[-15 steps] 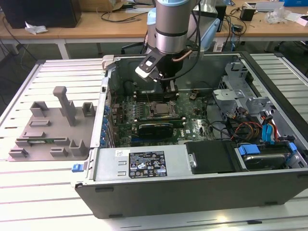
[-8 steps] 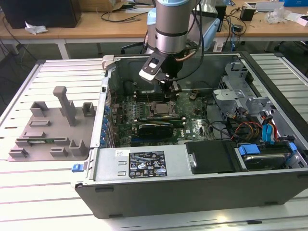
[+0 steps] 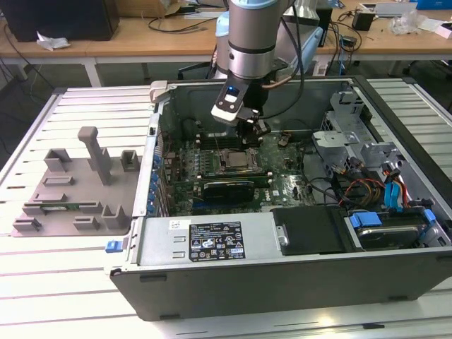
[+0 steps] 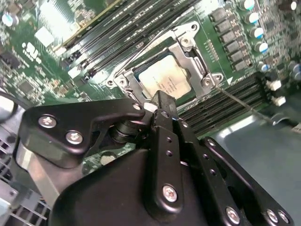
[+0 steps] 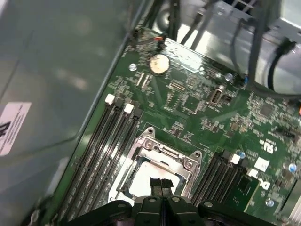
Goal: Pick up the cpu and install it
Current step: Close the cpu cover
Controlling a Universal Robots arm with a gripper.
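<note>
Slatted metal table [image 3: 70,282] carries open computer case [image 3: 282,282], grey tray [image 3: 63,205] beside it.

Nothing can be read letter for letter. In the exterior view a black label [image 3: 215,244] with white lines of print and small round signs lies on the metal box [image 3: 261,236] inside the case [image 3: 282,289]. A small white sticker [image 3: 179,226] with dark print sits just beside that label. In the second wrist view the cpu [image 4: 165,81] bears faint grey lines of print on its pale top, and a white tag [image 4: 45,36] lies on the green board [image 4: 28,70]. In the first wrist view a wall sticker [image 5: 11,126] with cut-off black marks is stuck on the grey case wall [image 5: 51,61]. White signs [image 5: 272,147] are printed on the board near a square tag [image 5: 261,164].
</note>
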